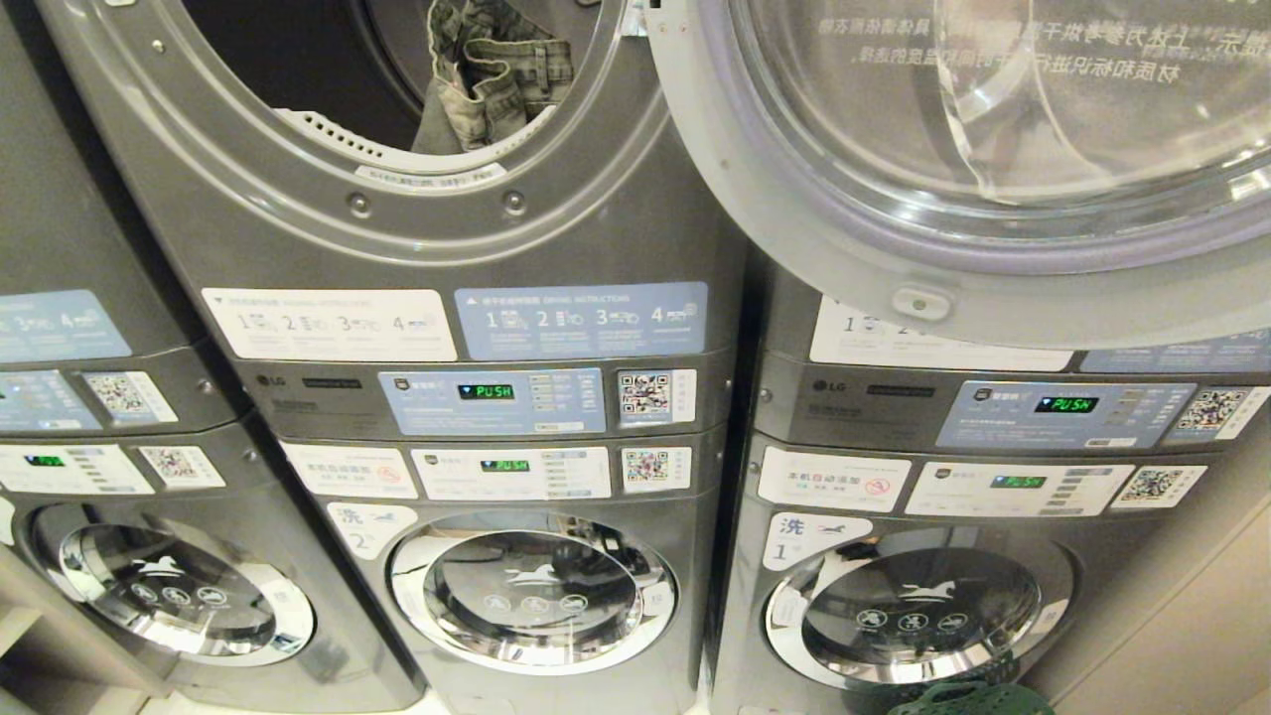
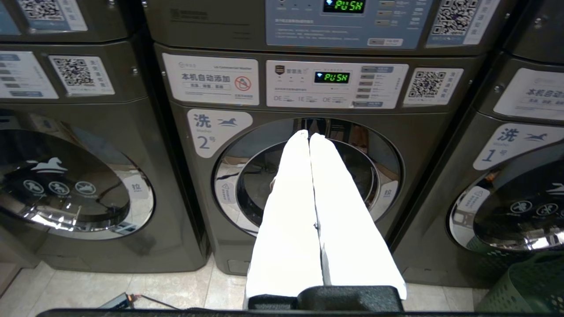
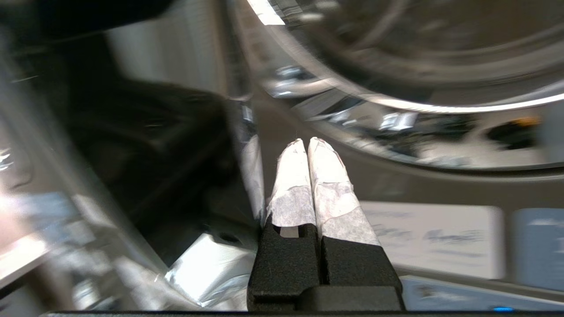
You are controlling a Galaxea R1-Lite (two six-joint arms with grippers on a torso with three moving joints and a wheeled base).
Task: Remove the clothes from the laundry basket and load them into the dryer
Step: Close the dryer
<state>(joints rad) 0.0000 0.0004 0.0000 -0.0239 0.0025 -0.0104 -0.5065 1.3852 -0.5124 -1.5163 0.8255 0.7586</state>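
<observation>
The dryer (image 1: 437, 233) stands open at the top of the head view. Grey-green clothes (image 1: 496, 74) lie in its drum, draped at the opening's lower edge. Its round glass door (image 1: 923, 283) is swung open to the right. A corner of the green laundry basket (image 1: 968, 700) shows on the floor at the bottom right, also the basket (image 2: 524, 281) in the left wrist view. My right gripper (image 3: 307, 141) is shut and empty, close to a shiny round rim (image 3: 396, 103) and the dryer's instruction labels (image 3: 432, 237). My left gripper (image 2: 309, 135) is parked low, shut and empty.
Three grey washers sit under the dryers; washer number 2 (image 2: 308, 176) faces my left gripper, washer number 1 (image 1: 914, 606) is beside the basket. Control panels (image 1: 496, 397) show green PUSH displays. Pale floor tiles (image 2: 154, 286) run in front of the machines.
</observation>
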